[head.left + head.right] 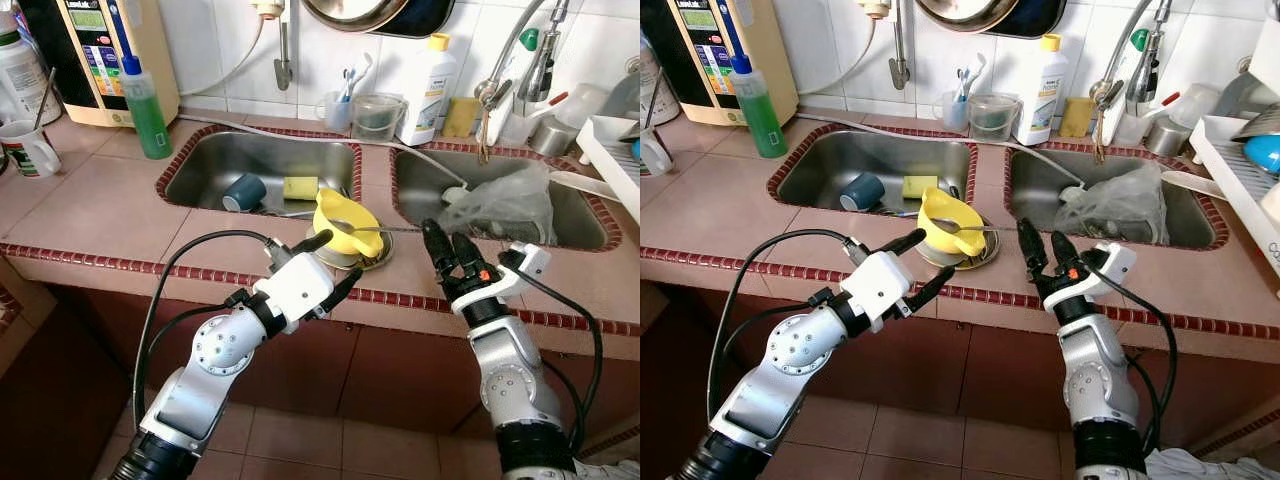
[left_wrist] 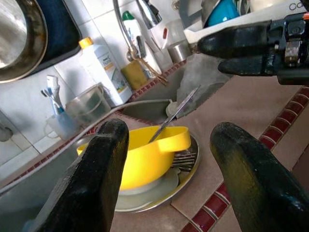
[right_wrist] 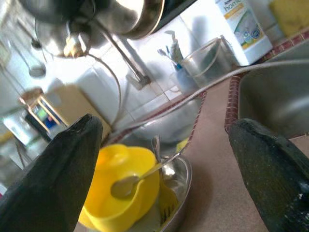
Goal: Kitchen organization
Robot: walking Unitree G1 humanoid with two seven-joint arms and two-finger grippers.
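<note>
Dishes are waiting in a small stack on the tiled surface (image 1: pixel 110 205), on the strip between the two sinks and close to its front edge: a shallow metal plate (image 1: pixel 376 254) is carrying a yellow bowl (image 1: pixel 340 222), a long spoon (image 1: pixel 368 228) is leaning out of the bowl toward the right, and a fork (image 2: pixel 182 162) is lying on the plate beside it. Judged from its look, the plate is stiff, thin-rimmed and probably slippery, so lifting it would risk tipping everything on top; the bowl looks like light plastic, rigid enough to be pinched by its rim or its stubby handle. The spoon is loose and would likely slide or clatter once the bowl tilts, so taking it out first seems safer. The left sink (image 1: pixel 200 165), holding a dark cup (image 1: pixel 243 192) and a sponge (image 1: pixel 300 187), is sitting right behind the stack, while the right sink (image 1: pixel 580 215) is holding a crumpled plastic bag (image 1: pixel 505 205); the bare surface to the left is offering the widest room. The left pincer (image 1: pixel 335 265) is hovering just before the stack, spread wide and holding nothing, and the right pincer (image 1: pixel 447 248) is standing just to the right, likewise parted and unloaded.
</note>
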